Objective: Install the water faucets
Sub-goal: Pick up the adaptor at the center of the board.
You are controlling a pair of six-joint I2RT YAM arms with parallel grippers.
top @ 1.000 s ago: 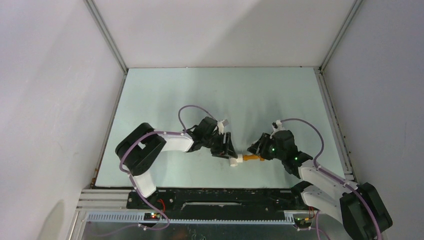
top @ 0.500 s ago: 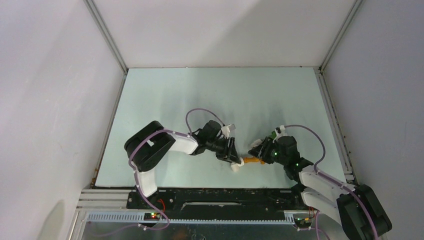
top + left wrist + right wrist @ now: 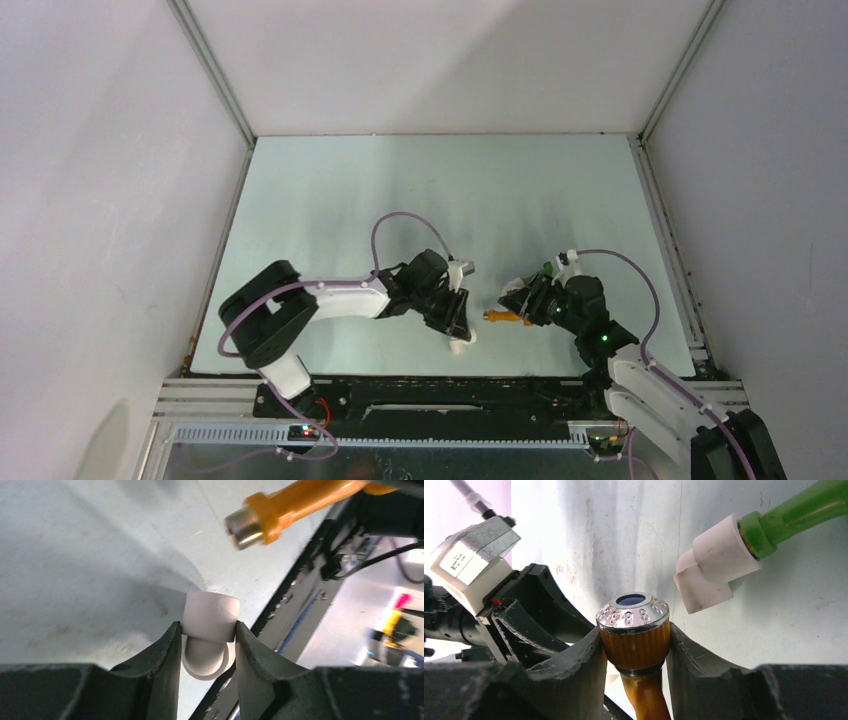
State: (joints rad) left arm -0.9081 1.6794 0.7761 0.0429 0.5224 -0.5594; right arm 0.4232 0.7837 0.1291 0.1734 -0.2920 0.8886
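Two grips matter. Nearest, the left tool (image 3: 207, 628) is clamped on a stubby white plastic elbow fitting (image 3: 210, 611), pinched across one barrel — it could swivel in that hold under a sideways push. Just beyond, not touching it, the orange plastic tap with metal ends (image 3: 300, 500) sits clamped in the right tool (image 3: 634, 631); an off-axis approach may jam it at the elbow's mouth. Farther, on the pale surface (image 3: 400, 190), the green plastic tap (image 3: 799, 507) lies seated in a second white elbow (image 3: 719, 565) — a wide swing might knock it.
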